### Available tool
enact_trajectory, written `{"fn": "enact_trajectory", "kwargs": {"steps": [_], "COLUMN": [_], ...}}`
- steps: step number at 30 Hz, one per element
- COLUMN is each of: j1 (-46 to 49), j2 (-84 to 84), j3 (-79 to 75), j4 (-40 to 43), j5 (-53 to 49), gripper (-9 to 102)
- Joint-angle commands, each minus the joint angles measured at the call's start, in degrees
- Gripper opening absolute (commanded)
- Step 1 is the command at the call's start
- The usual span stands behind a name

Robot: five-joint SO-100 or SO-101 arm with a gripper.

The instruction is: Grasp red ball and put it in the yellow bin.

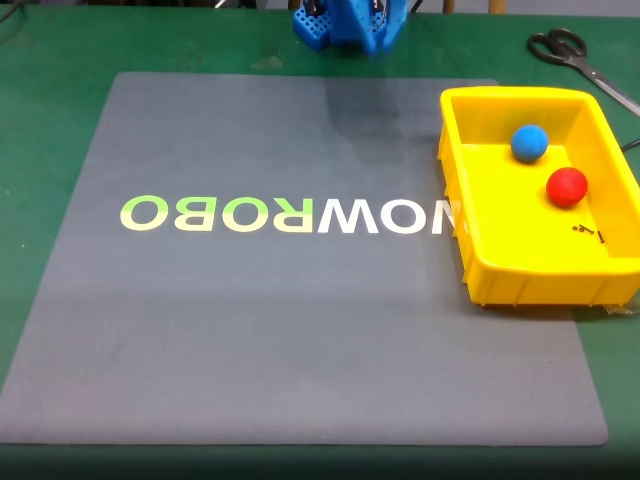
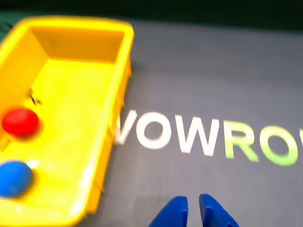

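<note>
In the fixed view, going from the left, the green counter (image 1: 60,60) carries a large grey mat (image 1: 250,330) printed with upside-down lettering (image 1: 285,214). At the counter's far edge stands the blue arm base (image 1: 350,25). Over the mat's right edge sits the yellow bin (image 1: 480,260), and inside it lie the blue ball (image 1: 529,143), toward the far wall, and the red ball (image 1: 567,186) just nearer, the two apart. Scissors (image 1: 580,55) rest in the far right corner of the counter.

In the wrist view the yellow bin (image 2: 120,71) fills the left, with the red ball (image 2: 20,121) and blue ball (image 2: 14,178) on its floor. At the bottom edge the gripper (image 2: 193,211) is over bare mat beside the lettering, its blue fingertips (image 2: 173,213) nearly together with nothing between them.

Judging by this, the ball is delivered. What remains is a tidy retreat: keep the gripper lifted and away from the bin's rim so nothing is nudged.
</note>
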Motion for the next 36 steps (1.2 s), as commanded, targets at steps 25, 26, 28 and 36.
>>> {"fn": "enact_trajectory", "kwargs": {"steps": [25,26,28,36], "j1": [5.8,5.71,6.06,8.44], "j2": [21.27,21.27,21.18,21.18], "j3": [25.14,25.14,25.22,25.22], "j4": [24.26,25.66,26.54,27.07], "j5": [0.88,0.97,1.49,1.14], "gripper": [0,0,0,0]}}
